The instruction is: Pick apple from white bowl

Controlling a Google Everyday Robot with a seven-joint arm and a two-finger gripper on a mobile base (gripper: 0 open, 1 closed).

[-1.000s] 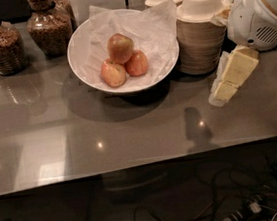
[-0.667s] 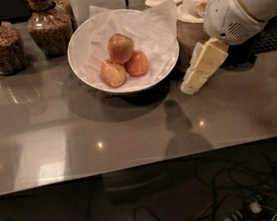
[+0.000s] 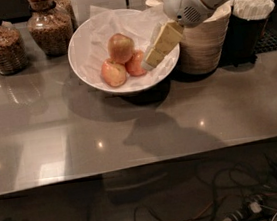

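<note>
Three apples lie in the white bowl (image 3: 88, 77); approach step in hand.
The gripper (image 3: 149, 63) hangs over the bowl, near the far edge of the desk (image 3: 132, 138), tip just beside a smaller apple (image 3: 135, 64); whether it is apart or together cannot be told. The apple (image 3: 120, 47), the largest, rests unheld at the bowl's back. Judged next move: shift toward it, descend, clamp.

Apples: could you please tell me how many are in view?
3, all in the white bowl: the large apple at the back, one small apple front-left, a second small apple front-right, beside the tool. None looks hidden.
</note>
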